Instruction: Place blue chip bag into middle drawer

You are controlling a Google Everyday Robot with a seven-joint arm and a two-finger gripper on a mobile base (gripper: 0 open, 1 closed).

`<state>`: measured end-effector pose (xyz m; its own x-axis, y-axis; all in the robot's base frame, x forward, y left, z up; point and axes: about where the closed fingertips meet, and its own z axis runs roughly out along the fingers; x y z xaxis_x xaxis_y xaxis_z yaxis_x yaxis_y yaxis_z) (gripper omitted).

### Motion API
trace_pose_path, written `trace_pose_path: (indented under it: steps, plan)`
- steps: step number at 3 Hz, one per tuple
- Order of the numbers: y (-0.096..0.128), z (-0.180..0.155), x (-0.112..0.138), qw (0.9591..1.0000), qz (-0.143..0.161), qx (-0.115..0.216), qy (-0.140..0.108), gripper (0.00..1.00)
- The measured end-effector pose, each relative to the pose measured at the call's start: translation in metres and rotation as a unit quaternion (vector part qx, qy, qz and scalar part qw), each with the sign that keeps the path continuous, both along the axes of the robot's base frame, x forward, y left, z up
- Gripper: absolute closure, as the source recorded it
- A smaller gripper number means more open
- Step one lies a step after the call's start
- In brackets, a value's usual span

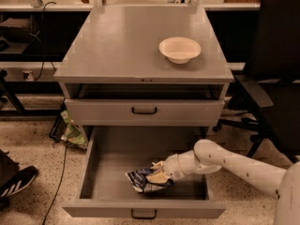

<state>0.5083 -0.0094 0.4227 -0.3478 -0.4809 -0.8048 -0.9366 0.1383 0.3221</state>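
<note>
Speckled floor (33, 144) carries a grey cabinet (122, 46), with a black chair (276, 78) to its right. The middle drawer (117, 153) stands pulled out near. A white bowl (180, 49) sits on top. The blue chip bag (140, 182) lies on the drawer's floor, with the gripper (158, 173) opening at its right edge.

Nothing reads, even on the blue chip bag (142, 180) at the claw (158, 173).

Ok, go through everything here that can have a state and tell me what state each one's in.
middle drawer, pulled wide open.
upper drawer, closed.
blue chip bag, crumpled, down inside the middle drawer by the claw.
claw, lowered into the middle drawer, at the blue chip bag.
white bowl, upright and empty on the cabinet top.
</note>
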Motion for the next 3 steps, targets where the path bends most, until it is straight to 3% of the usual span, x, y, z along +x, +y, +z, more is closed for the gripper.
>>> trace_pose_path:
  steps: [1, 2, 3]
  plan:
    - [0.0017, -0.0036, -0.001, 1.0, 0.0, 0.002, 0.003, 0.14]
    - [0.0036, -0.0042, -0.002, 1.0, 0.002, 0.003, 0.004, 0.0]
    - [0.0036, -0.0042, -0.002, 1.0, 0.002, 0.003, 0.004, 0.0]
